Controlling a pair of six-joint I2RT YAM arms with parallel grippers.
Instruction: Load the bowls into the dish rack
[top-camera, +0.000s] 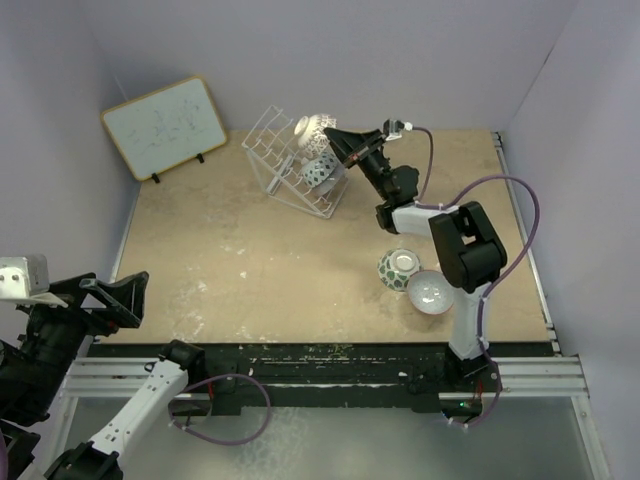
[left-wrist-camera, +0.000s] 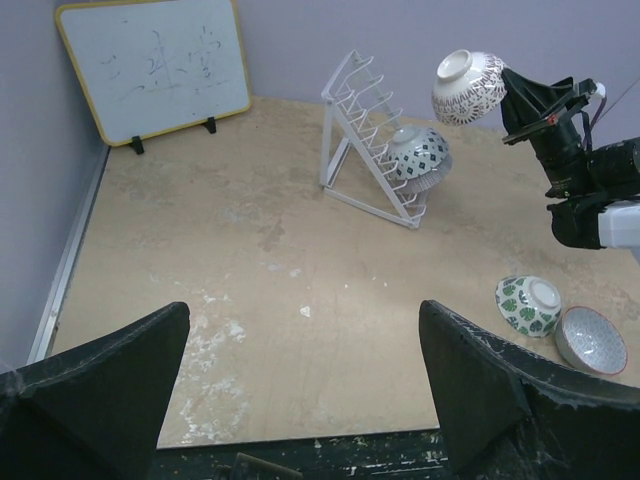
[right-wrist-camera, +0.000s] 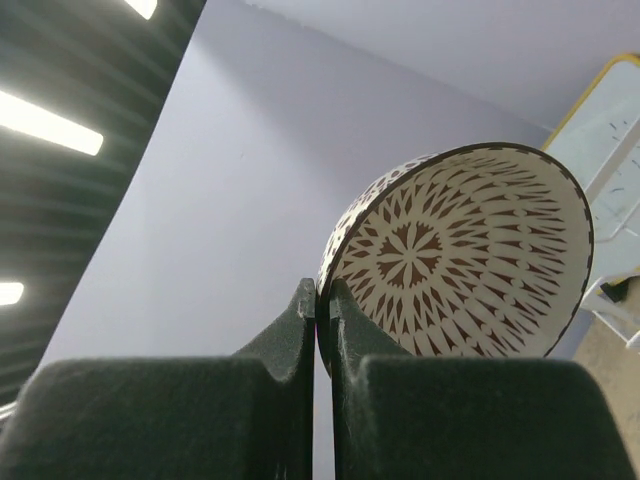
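Note:
My right gripper (top-camera: 334, 134) (left-wrist-camera: 510, 93) (right-wrist-camera: 322, 298) is shut on the rim of the brown-and-white bowl (top-camera: 311, 129) (left-wrist-camera: 468, 87) (right-wrist-camera: 470, 255). It holds the bowl on edge in the air, just above the upper end of the white wire dish rack (top-camera: 283, 160) (left-wrist-camera: 362, 125). A blue patterned bowl (top-camera: 320, 172) (left-wrist-camera: 420, 152) rests in the rack's lower slots. On the table by the right arm, a green-and-white bowl (top-camera: 399, 268) (left-wrist-camera: 528, 303) lies upside down. A pale bowl (top-camera: 431, 292) (left-wrist-camera: 591, 339) sits upright beside it. My left gripper (top-camera: 115, 300) (left-wrist-camera: 302, 310) hangs open over the near left table edge, holding nothing.
A yellow-framed whiteboard (top-camera: 165, 125) (left-wrist-camera: 155, 65) leans against the back left wall. Purple walls close in the table on three sides. White scuffs mark the tabletop (top-camera: 240, 270) near the front left.

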